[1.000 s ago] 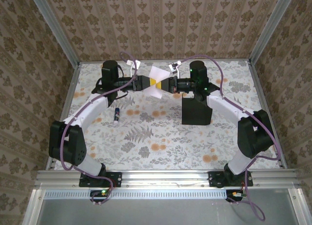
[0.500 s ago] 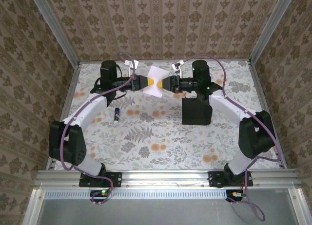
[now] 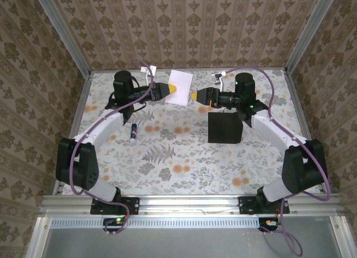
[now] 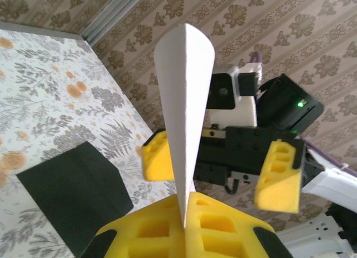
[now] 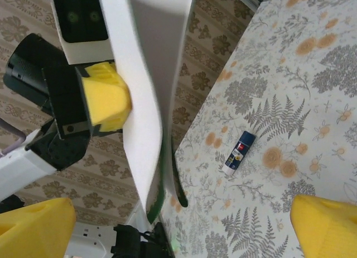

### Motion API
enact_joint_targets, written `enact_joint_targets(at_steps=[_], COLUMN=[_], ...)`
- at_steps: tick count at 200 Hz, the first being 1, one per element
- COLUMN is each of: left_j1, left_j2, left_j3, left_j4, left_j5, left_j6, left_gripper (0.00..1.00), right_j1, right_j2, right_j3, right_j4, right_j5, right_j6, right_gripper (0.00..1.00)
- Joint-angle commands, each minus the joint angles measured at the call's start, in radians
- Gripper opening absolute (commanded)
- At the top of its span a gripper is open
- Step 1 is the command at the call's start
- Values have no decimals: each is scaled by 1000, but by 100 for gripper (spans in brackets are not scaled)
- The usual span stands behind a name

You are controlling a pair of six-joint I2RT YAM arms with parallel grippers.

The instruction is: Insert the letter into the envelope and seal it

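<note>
Floral tabletop (image 3: pixel 167 157), far side: your left gripper (image 3: pixel 173 89) pinches the letter (image 3: pixel 181 79) aloft; right gripper (image 3: pixel 193 95) gapes just beside it. Black envelope (image 3: pixel 225 128) lies flat near the right gripper. Handover stage, likely: right gripper has just passed letter to left gripper.

Left arm (image 3: pixel 103 127), right arm (image 3: pixel 274 132): white link shells, black joint housings, black base plates (image 3: pixel 114 205). Purple cables (image 3: pixel 141 62) loop along each. Left pincer (image 3: pixel 173 89), right pincer (image 3: pixel 195 95): bright yellow wedge fingers (image 4: pixel 279 177) with rectangular moulded pockets, black mounts. Small green light (image 4: pixel 301 103) on right wrist.
</note>
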Motion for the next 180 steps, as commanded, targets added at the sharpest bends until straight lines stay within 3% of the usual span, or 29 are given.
enact_joint_targets(at_steps=[1, 36, 114, 180], left_j1=[-22, -39, -64, -62], left_j2=[10, 50, 93, 105], left_j3=[-30, -51, -41, -47], left_j4=[225, 373, 437, 435], left_j5=[-40, -71, -84, -88], left_j6=[-140, -237, -279, -268], left_gripper=[0, 0, 0, 0], right_j1=[1, 4, 30, 40], right_j2=[16, 37, 108, 124], right_j3=[-24, -33, -3, 7], right_j4=[150, 246, 400, 452], right_j5=[-29, -54, -106, -117], right_j6=[57, 96, 194, 240], right_gripper=[99, 98, 89, 54])
